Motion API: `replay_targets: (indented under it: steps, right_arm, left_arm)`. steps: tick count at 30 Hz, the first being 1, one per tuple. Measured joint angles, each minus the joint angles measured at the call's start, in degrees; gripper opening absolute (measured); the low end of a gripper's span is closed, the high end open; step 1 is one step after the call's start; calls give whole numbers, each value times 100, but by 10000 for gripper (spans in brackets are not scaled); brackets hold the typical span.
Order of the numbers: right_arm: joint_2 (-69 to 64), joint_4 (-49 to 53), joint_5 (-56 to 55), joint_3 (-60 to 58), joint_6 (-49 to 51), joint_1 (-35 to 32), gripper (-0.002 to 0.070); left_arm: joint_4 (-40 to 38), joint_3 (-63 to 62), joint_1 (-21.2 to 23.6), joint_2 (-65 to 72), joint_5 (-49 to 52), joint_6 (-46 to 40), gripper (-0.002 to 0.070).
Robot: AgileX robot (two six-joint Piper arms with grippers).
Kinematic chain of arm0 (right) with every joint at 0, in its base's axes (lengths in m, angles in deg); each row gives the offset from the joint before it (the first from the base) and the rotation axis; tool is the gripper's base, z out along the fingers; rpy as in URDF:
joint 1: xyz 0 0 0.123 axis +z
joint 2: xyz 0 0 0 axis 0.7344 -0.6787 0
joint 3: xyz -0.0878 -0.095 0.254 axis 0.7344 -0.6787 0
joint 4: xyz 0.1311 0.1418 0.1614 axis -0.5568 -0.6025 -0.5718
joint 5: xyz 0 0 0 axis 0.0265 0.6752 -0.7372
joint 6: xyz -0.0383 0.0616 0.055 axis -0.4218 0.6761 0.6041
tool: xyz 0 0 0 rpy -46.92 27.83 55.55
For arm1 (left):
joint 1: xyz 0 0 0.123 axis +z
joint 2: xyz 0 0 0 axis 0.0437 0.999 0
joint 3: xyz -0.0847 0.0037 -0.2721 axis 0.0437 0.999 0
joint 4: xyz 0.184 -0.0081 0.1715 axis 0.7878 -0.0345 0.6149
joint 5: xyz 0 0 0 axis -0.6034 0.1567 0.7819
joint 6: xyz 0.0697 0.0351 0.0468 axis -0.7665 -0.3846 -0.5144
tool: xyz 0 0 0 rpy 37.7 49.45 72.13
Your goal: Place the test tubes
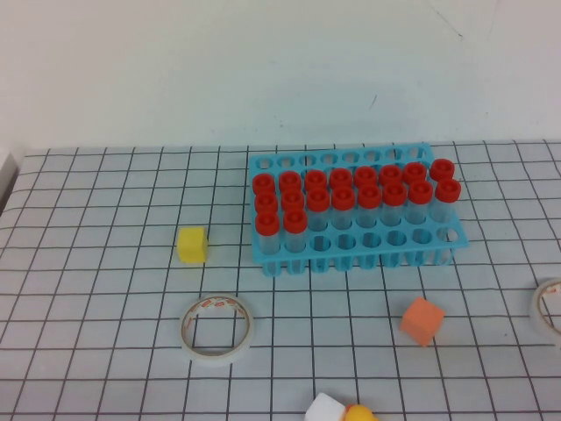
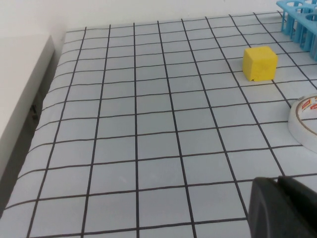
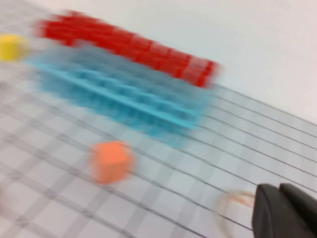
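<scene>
Tubes (image 1: pixel 368 195) are sitting in the rack (image 1: pixel 351 260). The left gripper (image 2: pixel 278 184) is hovering near the tape (image 2: pixel 303 120), the right gripper (image 3: pixel 280 188) over the table (image 1: pixel 105 289), both jaws closed.

Blurred rack (image 3: pixel 124 99); tape roll (image 1: pixel 543 311) right of it cut off; left gripper (image 2: pixel 278 186) and right gripper (image 3: pixel 280 191), short of it, show only tips.

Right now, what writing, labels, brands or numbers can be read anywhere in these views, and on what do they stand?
tape roll: red print on its inner ring, too small to read.
second tape roll, right table edge: nothing legible.
rack, test tubes, yellow cube, orange cube: no markings.
left end effector, over the table's left side, and right end effector, over its right side: plain dark, no text.
</scene>
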Motion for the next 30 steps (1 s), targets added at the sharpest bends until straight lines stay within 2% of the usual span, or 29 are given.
replay_targets:
  steps: [3,9,20,30]
  right_arm:
    - [428,0,-179,-425,0,-1059,-1]
    - [1407,0,-165,-882,0,-1838,-1]
    - [1580,0,1027,-882,169,-2055,-1]
    - [1580,0,1199,-850,966,-2055,-1]
  left_arm:
    - [0,0,0,0,0,-13,0]
    - [0,0,0,0,9,-15,0]
    - [0,0,0,0,9,-25,0]
    - [0,0,0,0,9,-49,0]
